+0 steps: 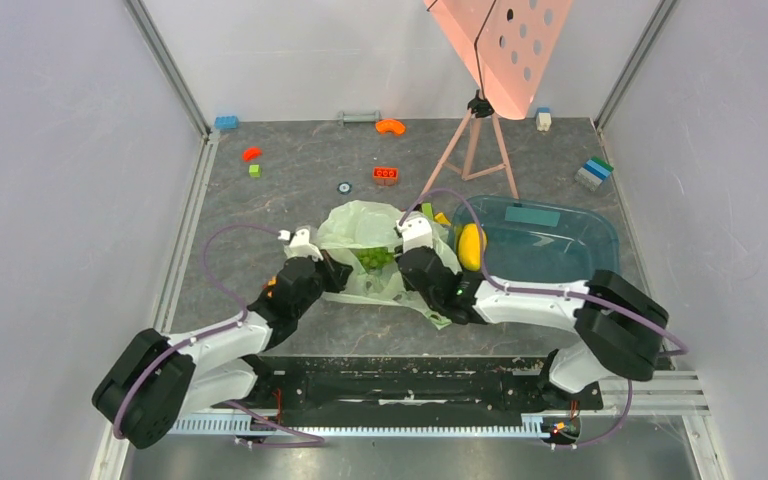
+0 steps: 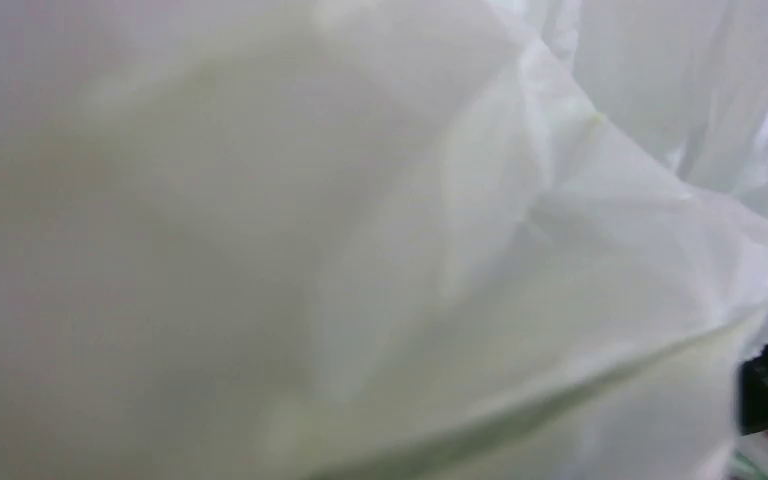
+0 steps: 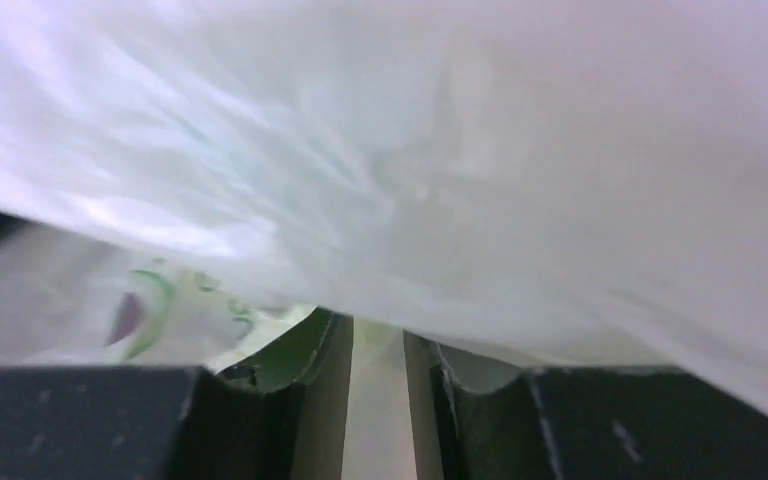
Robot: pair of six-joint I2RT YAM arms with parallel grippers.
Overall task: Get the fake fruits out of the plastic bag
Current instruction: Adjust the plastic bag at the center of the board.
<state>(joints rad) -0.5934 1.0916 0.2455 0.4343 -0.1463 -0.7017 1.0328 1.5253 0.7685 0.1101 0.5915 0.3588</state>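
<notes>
The pale-green plastic bag (image 1: 358, 228) lies crumpled at the table's middle, its mouth spread between my two grippers. A bumpy green cluster (image 1: 372, 258) shows inside it. A smooth yellow oblong fruit (image 1: 471, 246) lies outside the bag, against the teal tray's left end. My left gripper (image 1: 338, 272) meets the bag's left edge; bag film (image 2: 380, 240) fills the left wrist view and hides its fingers. My right gripper (image 1: 407, 250) is at the bag's right side. In the right wrist view (image 3: 378, 400) its fingers (image 3: 315, 400) stand nearly together with bag film (image 3: 440, 150) draped over them.
The teal-blue tray (image 1: 560, 250) stands right of the bag. A pink perforated panel (image 1: 500, 45) on a tripod (image 1: 475, 150) stands behind it. Loose bricks lie at the back: orange (image 1: 386, 175), blue (image 1: 226, 122), a stack (image 1: 593, 172). Grey walls close in on both sides.
</notes>
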